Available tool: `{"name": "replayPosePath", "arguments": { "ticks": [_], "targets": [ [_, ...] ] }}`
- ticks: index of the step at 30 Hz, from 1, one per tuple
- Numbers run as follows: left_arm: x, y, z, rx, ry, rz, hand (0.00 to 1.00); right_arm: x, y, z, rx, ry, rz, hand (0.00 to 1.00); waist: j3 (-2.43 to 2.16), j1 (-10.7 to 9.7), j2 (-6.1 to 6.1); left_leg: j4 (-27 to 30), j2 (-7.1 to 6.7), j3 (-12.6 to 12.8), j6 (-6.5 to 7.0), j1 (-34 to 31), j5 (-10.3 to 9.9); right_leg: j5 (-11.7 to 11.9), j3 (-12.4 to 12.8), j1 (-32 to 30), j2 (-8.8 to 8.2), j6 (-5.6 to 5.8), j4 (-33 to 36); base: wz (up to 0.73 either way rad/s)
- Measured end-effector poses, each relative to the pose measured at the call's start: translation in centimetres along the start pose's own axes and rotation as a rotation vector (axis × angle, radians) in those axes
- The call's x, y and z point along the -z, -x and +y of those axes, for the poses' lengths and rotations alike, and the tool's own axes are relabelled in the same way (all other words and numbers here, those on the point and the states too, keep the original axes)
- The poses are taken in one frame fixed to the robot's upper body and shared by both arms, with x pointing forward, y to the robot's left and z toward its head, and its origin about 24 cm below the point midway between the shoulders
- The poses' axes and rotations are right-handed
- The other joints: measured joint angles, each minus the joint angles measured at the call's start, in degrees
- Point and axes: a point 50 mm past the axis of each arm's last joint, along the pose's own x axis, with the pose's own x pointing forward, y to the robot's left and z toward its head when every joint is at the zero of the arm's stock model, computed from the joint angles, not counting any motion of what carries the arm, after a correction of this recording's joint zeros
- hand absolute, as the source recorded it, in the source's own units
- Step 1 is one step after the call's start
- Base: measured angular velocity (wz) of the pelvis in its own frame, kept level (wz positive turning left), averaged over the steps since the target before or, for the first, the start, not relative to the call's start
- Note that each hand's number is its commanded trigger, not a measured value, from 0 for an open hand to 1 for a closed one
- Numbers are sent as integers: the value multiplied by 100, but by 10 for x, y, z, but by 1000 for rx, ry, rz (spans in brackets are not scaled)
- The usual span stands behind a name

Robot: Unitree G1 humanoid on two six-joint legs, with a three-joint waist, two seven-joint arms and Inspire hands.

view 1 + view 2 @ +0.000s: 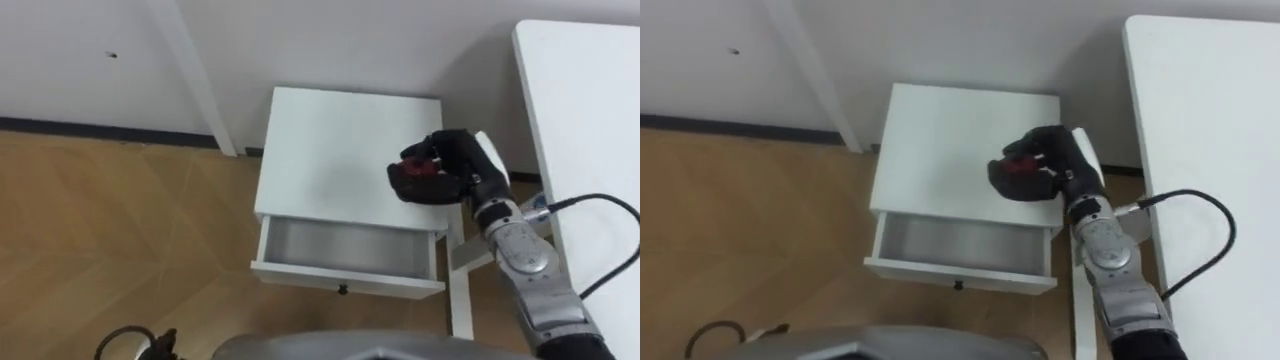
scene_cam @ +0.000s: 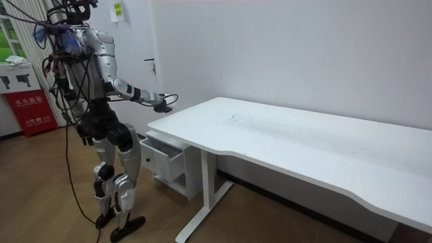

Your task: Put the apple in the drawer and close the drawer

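Observation:
My right hand [image 1: 440,168] is curled round a dark red apple [image 1: 419,169] and holds it above the right part of the white nightstand's top [image 1: 330,150]. The apple [image 1: 1021,168] peeks out between the black fingers. Below the hand, the nightstand's drawer [image 1: 345,250] stands pulled out, its grey inside bare, with a small dark knob [image 1: 343,290] on its front. In the room view I stand facing the nightstand [image 2: 162,158] with the right hand [image 2: 162,105] stretched forward over it.
A white desk [image 1: 585,130] runs along the right, its leg [image 1: 460,290] close beside the nightstand. A white wall and dark skirting lie behind. Wooden floor [image 1: 110,230] spreads to the left. A red sign [image 2: 27,108] stands at the room view's left.

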Motion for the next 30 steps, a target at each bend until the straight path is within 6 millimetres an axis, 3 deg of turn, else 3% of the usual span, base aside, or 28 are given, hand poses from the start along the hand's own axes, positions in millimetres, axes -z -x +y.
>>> {"name": "replayPosePath", "arguments": {
  "ticks": [9,20,21,22,23,30],
  "targets": [
    [2,1,-6,36,-20,6,0,-12,-3,13,-95,28,-48,100,3,2,-135,11,0,4,0,-1,0,0,-9,28,1,1,-8,1],
    [-2,0,-4,31,-27,-5,0,-18,-7,31,-180,8,-70,99,16,-3,-123,100,-2,-107,1,-88,0,3,-29,0,0,-2,-4,1],
    [-3,0,-5,32,-32,-7,0,-18,-7,32,-189,11,-66,78,21,2,-117,99,-4,-124,1,-90,0,3,-29,-1,1,-2,-3,3],
    [-4,0,-4,32,-32,-10,0,-18,-7,33,-191,14,-62,11,25,4,-110,100,-4,-126,1,-93,-1,3,-29,-1,1,-2,-4,0],
    [-5,-1,-4,31,-33,-12,0,-17,-7,33,-195,26,-57,0,32,11,-100,100,-4,-129,1,-96,-1,4,-26,-6,2,-3,-3,0],
    [-10,-1,-3,42,-34,-24,0,-16,-7,36,-229,79,-45,0,46,92,-77,110,-3,-134,1,-109,-1,6,-23,-11,3,-5,-2,0]
  ]
}}
